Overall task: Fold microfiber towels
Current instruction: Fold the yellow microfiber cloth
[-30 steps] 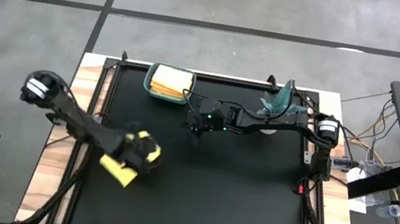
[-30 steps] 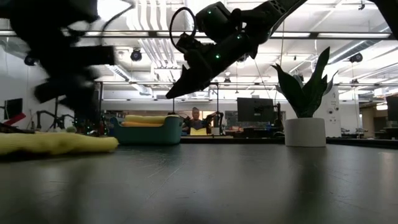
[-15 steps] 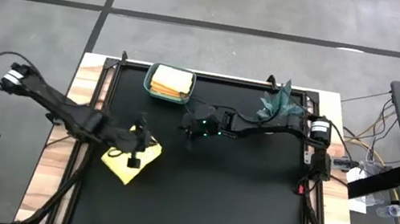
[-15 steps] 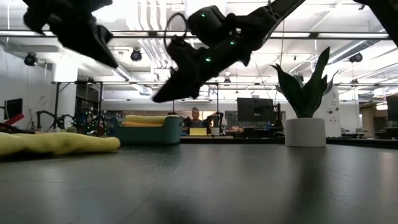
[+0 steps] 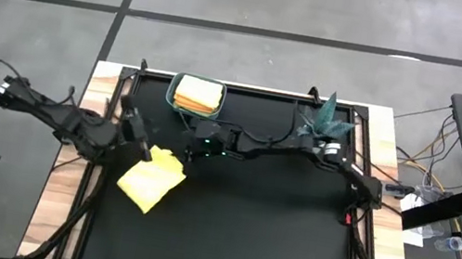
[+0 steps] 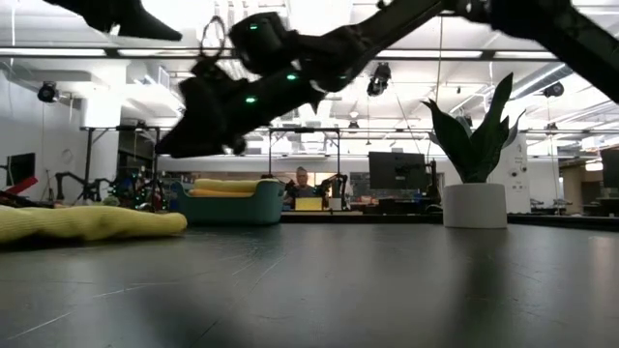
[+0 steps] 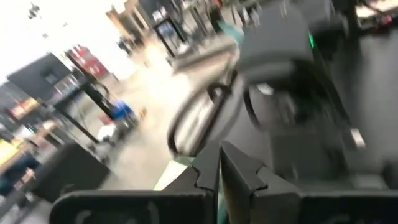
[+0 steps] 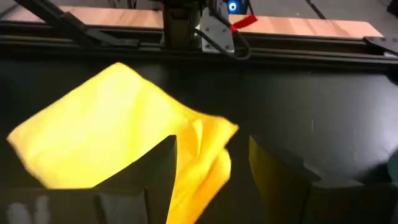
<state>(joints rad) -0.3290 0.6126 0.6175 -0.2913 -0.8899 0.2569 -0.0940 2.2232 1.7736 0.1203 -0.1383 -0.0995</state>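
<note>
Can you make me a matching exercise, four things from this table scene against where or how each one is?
Things:
1. yellow towel
2. teal bin
3. left gripper
4. right gripper

States:
A. shut, holding nothing
B. open, facing the yellow towel
C. lying loose on the black mat
D. holds folded towels, at the far edge

Pairs: 1-C, 2-D, 3-A, 4-B

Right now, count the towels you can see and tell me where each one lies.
3 for sure: one yellow towel loose on the mat's left side, and a folded yellow one on top of an orange one in the teal bin at the back. More may be stacked out of sight beneath it.
</note>
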